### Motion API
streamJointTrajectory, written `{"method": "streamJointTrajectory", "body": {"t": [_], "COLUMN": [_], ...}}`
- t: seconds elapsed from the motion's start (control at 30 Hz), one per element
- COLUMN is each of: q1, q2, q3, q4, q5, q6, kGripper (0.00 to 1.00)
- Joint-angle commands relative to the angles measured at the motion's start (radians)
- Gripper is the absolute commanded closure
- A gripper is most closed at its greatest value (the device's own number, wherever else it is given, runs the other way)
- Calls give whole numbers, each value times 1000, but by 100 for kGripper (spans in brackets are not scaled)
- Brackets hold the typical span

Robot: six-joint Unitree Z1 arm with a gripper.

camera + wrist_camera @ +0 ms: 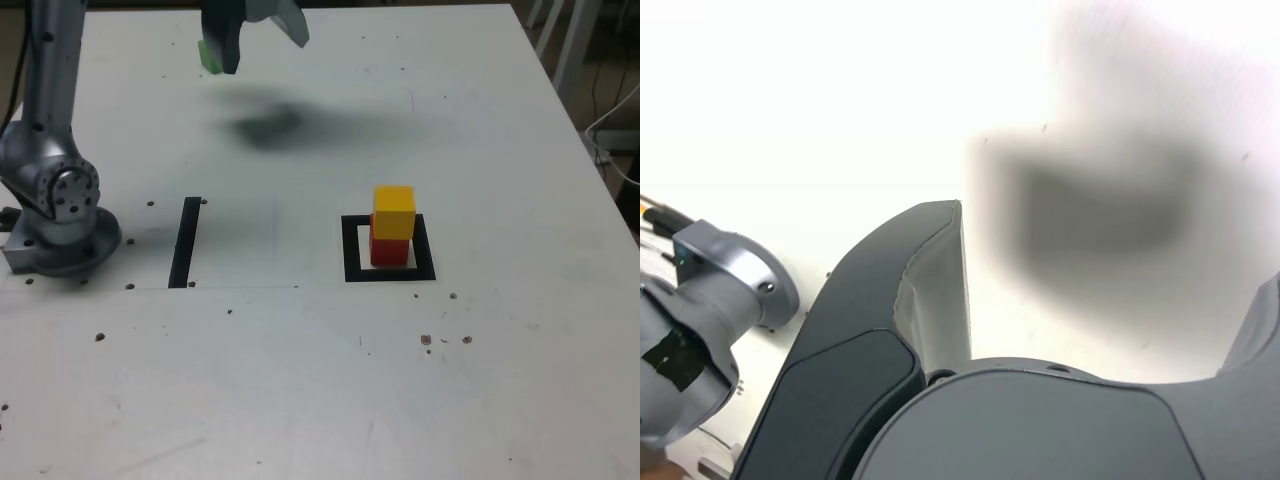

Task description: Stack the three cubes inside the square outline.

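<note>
Inside the black square outline (390, 250), small yellow cube (394, 212) tops red cube (389, 250) — green cube (209, 54) remains, on the table behind the raised tool (245, 40) near the tabletop's far edge.

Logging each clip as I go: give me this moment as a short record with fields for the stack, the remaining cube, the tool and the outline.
stack: yellow cube on red cube, two high
stack place: inside the square outline
remaining cube: green cube, on the table, behind the tool
tool: tool raised near the exterior view's top edge, casting a blurred shadow on the table
tool grip: open, not closed on the green cube
other marks: black strip, bare
</note>
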Motion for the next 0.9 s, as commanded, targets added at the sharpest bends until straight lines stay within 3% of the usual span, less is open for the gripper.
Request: {"method": "streamJointTrajectory", "body": {"t": [0.0,0.5,0.87], "q1": [39,251,338], "q2": [27,182,264], "q3": [-18,-210,-273], "q4": [-4,-4,2], "q5": [4,23,23], "q6": [16,121,172], "kGripper": [1,1,1]}}
